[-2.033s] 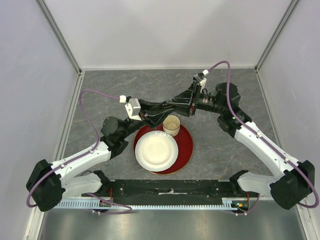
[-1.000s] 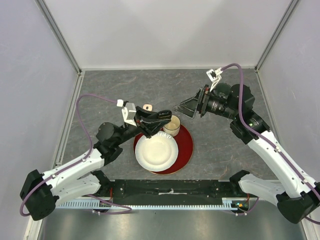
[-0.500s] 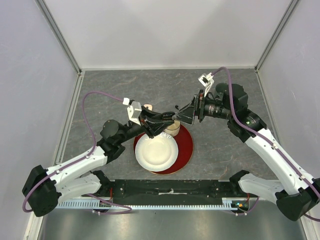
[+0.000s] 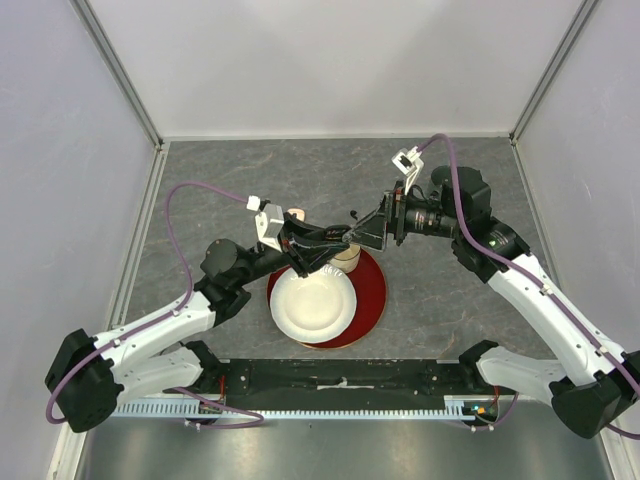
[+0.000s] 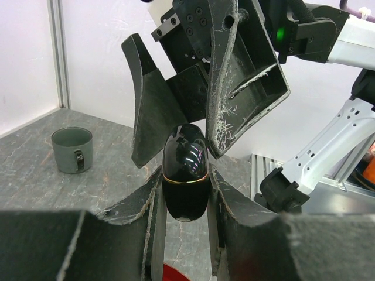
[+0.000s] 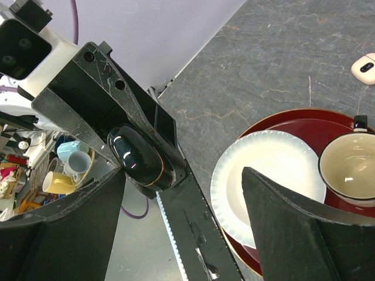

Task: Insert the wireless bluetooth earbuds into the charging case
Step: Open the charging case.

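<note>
You see the charging case (image 5: 186, 172), black with its lid closed, clamped upright in the left end effector (image 5: 184, 178), up above the desk (image 4: 230, 170). The right end effector (image 6: 181, 175) stood apart one second ago. It has moved in: wide open, holding nothing, its fingers flank the top of the case.

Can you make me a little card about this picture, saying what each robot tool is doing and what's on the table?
left tool: shut on the black case, holding it up above the table
right tool: open, one finger on each side of the case's top
black case: closed, shiny, thin gold line around it
on the table: white plate and cream mug on a red tray; small pale oval thing apart from the tray
earbuds: none that I can make out
</note>
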`<state>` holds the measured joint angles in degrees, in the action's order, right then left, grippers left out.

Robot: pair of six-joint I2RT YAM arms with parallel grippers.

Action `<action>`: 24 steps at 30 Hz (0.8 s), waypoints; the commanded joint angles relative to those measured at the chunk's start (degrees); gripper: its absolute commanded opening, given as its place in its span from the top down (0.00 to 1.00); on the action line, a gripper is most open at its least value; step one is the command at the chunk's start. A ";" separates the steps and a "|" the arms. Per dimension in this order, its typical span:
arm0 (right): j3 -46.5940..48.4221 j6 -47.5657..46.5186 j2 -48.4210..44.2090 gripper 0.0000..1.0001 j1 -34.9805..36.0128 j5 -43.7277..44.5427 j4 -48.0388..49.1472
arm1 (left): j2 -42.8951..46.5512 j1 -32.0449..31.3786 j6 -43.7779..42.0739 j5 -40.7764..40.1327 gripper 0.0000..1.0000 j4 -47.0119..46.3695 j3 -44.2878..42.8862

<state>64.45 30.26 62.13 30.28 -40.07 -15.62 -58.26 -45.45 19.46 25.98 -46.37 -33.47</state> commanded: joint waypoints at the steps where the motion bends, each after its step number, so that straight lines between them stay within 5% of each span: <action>1: 2.09 1.90 0.71 0.14 0.04 1.58 3.92 | 0.78 -0.43 -2.41 3.91 0.98 -3.82 -1.51; 24: 0.24 9.03 0.98 0.12 0.04 0.08 11.05 | 3.94 -0.52 -4.61 2.59 0.98 -2.15 0.34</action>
<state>64.42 38.37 62.87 30.26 -40.51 -7.35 -55.48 -45.74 17.47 27.64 -46.35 -33.36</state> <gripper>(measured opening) 0.871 0.352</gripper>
